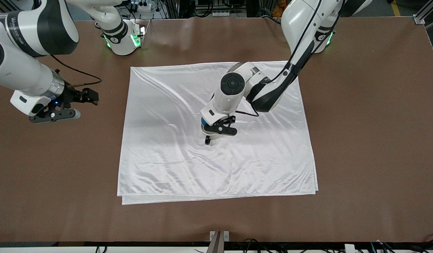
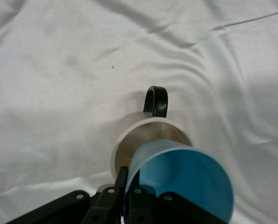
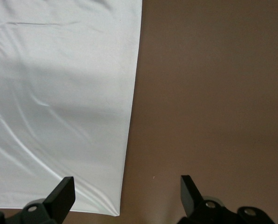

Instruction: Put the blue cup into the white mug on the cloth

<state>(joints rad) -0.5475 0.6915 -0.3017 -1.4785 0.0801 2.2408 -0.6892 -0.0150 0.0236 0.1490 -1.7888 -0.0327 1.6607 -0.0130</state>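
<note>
Nearest the front camera: the doubled hem of the cloth (image 1: 216,196), shiny white, wrinkled, spread flat on the brown table (image 1: 371,140). Farther up, at the middle of the cloth, the left gripper (image 1: 220,130), reaching in from the left arm's base. Clenched on the blue cup (image 2: 183,179), fingers (image 2: 121,186) pinching the cup's rim, one inside the wall and one outside. Cup tilted, light blue inside and out, mouth open toward the wrist camera. Right under the left gripper: the white mug (image 2: 129,142), upright on the cloth, brownish, metallic-looking interior showing. Cup hanging partly over the mug's mouth and covering a good part of the rim; whether cup and mug touch, cannot tell. Black loop handle (image 2: 156,101) poking out from under the gripper on the side nearer the front camera, also visible in the front view (image 1: 207,140), the rest of the mug hidden there by the hand.

Over at the right arm's end of the table: the right gripper (image 1: 67,113), waiting, hovering above bare brown tabletop just off the cloth's edge. Released, fingers (image 3: 59,196) spread wide apart with nothing between them. Beneath it, cloth edge and corner (image 3: 59,107).
</note>
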